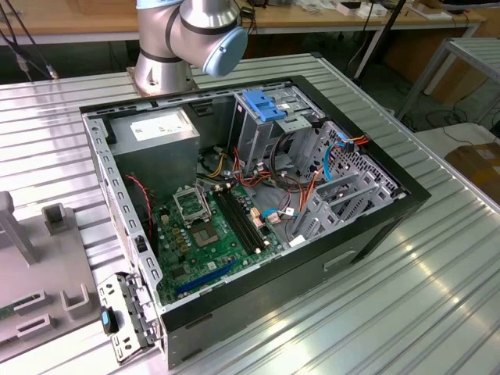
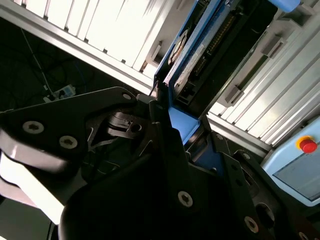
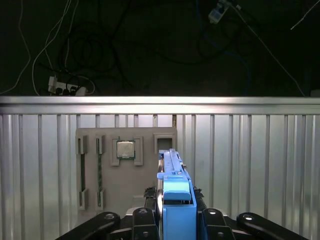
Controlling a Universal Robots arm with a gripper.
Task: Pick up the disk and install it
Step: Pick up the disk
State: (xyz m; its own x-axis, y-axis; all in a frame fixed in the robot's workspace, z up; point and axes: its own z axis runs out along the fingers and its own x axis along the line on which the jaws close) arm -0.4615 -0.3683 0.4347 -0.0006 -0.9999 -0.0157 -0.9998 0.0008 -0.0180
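Exterior view: ribbed table, wooden bench

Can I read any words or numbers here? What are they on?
None can be read.
White label on the grey metal power supply box: print too small.
Sticker on the dark flat disk in its blue plastic carrier: too small.
Square silver chip on the grey holder plate: markings too small.

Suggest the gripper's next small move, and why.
Probably a short straight lift before any sideways travel. The gripper is shut on the disk by its blue carrier end, holding it edge-on. In the first wrist view the disk overlaps a slot of the grey fixture; I cannot tell whether it has cleared it.
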